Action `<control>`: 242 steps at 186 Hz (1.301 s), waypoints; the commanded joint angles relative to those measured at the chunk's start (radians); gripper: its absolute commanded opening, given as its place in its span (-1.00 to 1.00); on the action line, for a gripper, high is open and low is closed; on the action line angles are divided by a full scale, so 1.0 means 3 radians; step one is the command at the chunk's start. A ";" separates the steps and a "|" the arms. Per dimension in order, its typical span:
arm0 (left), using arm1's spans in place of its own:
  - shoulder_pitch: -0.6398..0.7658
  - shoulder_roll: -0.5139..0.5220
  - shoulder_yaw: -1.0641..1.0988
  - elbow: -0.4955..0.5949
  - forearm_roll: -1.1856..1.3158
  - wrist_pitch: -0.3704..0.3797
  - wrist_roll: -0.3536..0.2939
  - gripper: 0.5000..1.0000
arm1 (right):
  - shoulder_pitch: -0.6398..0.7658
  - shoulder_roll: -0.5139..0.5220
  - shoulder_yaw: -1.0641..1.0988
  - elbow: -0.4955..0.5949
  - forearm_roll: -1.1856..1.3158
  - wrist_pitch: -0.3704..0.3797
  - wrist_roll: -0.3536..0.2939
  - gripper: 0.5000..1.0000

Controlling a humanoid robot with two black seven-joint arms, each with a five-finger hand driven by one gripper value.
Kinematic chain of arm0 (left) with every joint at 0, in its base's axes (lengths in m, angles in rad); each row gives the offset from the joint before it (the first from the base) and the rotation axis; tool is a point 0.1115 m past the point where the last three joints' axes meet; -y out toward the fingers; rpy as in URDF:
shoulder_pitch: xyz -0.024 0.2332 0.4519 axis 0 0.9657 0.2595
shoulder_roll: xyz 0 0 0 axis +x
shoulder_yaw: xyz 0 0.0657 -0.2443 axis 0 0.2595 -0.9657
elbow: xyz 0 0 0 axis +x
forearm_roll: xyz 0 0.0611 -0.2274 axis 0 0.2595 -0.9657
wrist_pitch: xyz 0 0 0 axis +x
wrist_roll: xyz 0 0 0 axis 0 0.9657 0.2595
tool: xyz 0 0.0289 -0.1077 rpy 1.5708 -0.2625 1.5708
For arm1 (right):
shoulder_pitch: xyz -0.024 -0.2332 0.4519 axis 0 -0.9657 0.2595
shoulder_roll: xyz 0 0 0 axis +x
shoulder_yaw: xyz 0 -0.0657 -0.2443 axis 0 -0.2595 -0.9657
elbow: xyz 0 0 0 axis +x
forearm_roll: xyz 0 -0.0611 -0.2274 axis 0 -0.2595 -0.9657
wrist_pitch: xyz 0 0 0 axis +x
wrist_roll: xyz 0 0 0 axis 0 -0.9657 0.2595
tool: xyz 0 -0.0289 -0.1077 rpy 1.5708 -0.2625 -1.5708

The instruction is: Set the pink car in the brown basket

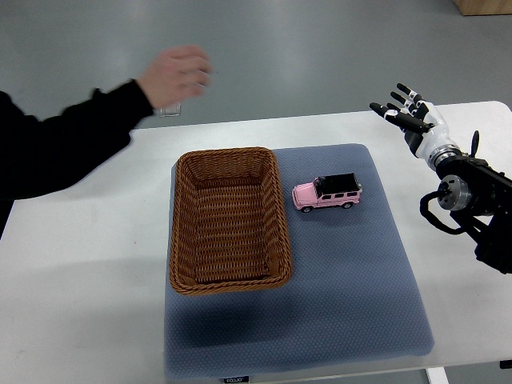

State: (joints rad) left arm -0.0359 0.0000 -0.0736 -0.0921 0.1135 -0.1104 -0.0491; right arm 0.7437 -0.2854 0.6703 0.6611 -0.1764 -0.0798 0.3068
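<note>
On 1 mat (352, 264): 1 pink car (327, 193), 1 brown basket (229, 221); right hand (412, 112) spread, empty.

The robot's right hand (410, 112) has black fingers (404, 89) with white knuckle and palm shells. Toward four o'clock from it comes a silver wrist ring (439, 154), then a black forearm (480, 200) with a round metal joint and looped black cables (438, 218). The person (56, 144) wears a black long sleeve (88, 132), snug at the cuff.
</note>
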 commanded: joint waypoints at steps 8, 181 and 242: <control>-0.0003 0.0000 0.0000 0.0000 0.0000 0.0000 0.0000 1.00 | 0.0001 -0.0005 0.0000 0.0000 0.0000 0.0005 0.0000 0.65; -0.0003 0.0000 -0.0005 0.0000 0.0000 0.0000 0.0000 1.00 | 0.0031 -0.0015 -0.0020 0.0005 -0.0056 0.0118 -0.0005 0.65; -0.0003 0.0000 -0.0005 0.0000 0.0000 0.0000 0.0000 1.00 | 0.0042 -0.0010 -0.0056 0.0015 -0.0148 0.0153 -0.0005 0.65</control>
State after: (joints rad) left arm -0.0369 0.0000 -0.0751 -0.0920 0.1135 -0.1104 -0.0491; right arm 0.7559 -0.2900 0.6546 0.6654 -0.1991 -0.0345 0.3048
